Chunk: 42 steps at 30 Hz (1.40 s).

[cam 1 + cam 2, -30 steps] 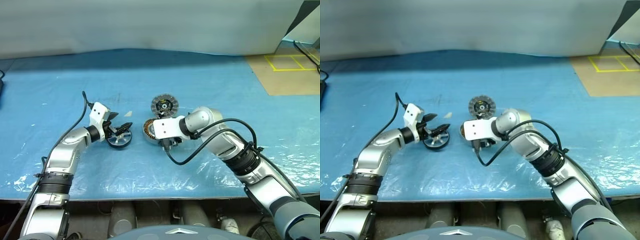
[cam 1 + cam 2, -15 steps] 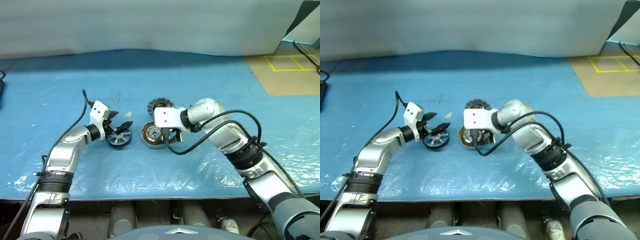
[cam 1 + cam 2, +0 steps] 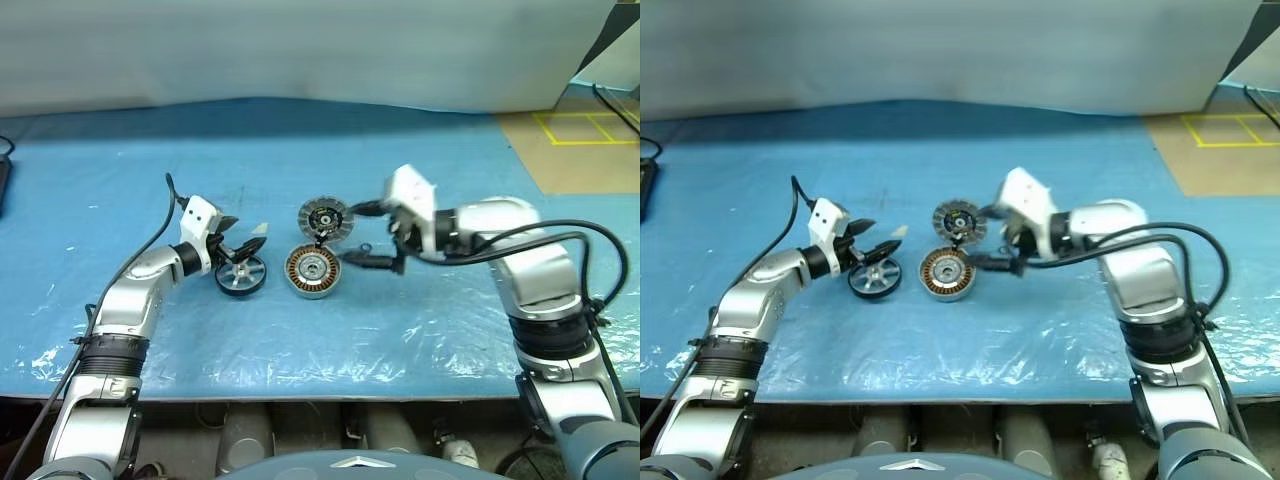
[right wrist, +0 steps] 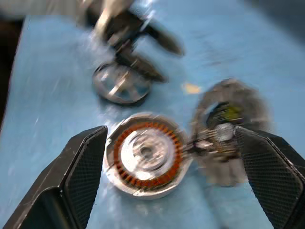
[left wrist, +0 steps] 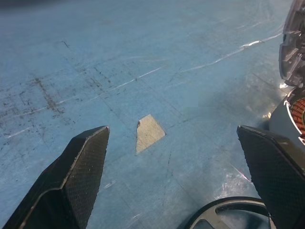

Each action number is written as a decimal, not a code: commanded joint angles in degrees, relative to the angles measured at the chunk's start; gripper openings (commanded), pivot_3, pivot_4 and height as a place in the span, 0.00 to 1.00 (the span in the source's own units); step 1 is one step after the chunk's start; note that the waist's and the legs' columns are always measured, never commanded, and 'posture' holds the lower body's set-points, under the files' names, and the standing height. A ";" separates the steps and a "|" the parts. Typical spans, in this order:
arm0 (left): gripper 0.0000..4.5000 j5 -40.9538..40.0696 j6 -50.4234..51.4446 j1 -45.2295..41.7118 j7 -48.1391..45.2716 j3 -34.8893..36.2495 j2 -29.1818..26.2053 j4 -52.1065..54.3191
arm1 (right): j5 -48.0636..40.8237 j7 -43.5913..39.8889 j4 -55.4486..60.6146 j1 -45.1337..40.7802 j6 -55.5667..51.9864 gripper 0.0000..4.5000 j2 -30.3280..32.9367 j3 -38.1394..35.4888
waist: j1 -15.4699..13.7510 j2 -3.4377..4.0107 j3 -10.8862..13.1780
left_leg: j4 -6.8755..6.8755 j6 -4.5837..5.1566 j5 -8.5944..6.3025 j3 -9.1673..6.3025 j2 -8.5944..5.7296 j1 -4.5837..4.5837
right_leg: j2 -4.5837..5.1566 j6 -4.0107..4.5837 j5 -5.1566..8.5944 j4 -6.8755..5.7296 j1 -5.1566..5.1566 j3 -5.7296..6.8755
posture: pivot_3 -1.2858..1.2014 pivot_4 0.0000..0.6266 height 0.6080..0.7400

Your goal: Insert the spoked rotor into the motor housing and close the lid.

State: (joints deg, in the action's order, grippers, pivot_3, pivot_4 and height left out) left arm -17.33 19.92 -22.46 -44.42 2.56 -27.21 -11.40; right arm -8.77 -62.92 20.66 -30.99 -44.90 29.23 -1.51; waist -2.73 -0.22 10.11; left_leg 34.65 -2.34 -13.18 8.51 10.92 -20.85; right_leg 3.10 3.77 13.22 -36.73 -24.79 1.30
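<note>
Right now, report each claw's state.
Left claw: open, holding nothing, over the rotor.
Right claw: open, holding nothing.

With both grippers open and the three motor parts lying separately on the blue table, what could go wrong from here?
1. The black-rimmed spoked rotor lies flat under the open left gripper; pinching its thin rim may slide it rather than lift it.
2. The copper-wound silver motor housing lies loose on the table, so a pressed-in rotor may push it away.
3. The round segmented-ring lid lies close behind the housing beside the open right gripper; a reach for either may knock the other.
</note>
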 commanded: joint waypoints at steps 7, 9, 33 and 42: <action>1.00 0.08 -3.35 -2.51 -3.03 0.71 -1.66 -2.55 | 1.21 9.54 -19.62 6.29 14.38 0.99 1.85 -1.16 | 0.46 0.00 0.00 | -0.06 -0.16 -0.07 0.01 -0.10 0.28 | -0.02 0.01 0.00 0.04 0.23 0.00 | 0.52 0.24 1.00; 1.00 0.16 -3.66 -2.85 -3.24 0.73 -1.69 -3.01 | 1.60 12.21 -23.45 5.87 17.22 0.99 -0.47 -0.49 | 0.45 0.00 0.00 | -0.10 -0.18 -0.03 0.02 -0.11 0.31 | -0.02 0.01 0.00 0.04 0.24 0.01 | 0.52 0.24 1.00; 1.00 -0.22 -4.47 -1.15 -3.87 0.37 -0.53 -2.19 | 5.99 17.69 -33.87 6.32 27.87 0.71 -3.36 8.56 | 0.26 0.00 0.01 | -0.30 0.01 0.07 0.02 -0.07 0.27 | 0.01 0.02 0.01 0.22 0.24 0.02 | 0.52 0.24 1.00; 1.00 0.10 -4.90 -1.04 -3.49 0.55 -0.71 -2.32 | 5.74 17.92 -35.72 5.74 26.30 0.14 -3.46 8.55 | 0.27 0.00 0.01 | -0.32 0.02 0.08 0.02 -0.06 0.29 | 0.02 0.02 0.01 0.23 0.26 0.03 | 0.52 0.24 1.00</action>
State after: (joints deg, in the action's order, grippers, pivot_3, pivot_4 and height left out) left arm -17.35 16.04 -23.69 -47.85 2.54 -27.53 -14.88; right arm -2.98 -45.15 -14.63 -25.52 -17.85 25.52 7.01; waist -2.47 -0.22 10.11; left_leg 34.33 -2.33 -13.10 8.54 10.86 -20.55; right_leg 3.12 3.79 13.23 -36.50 -24.53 1.32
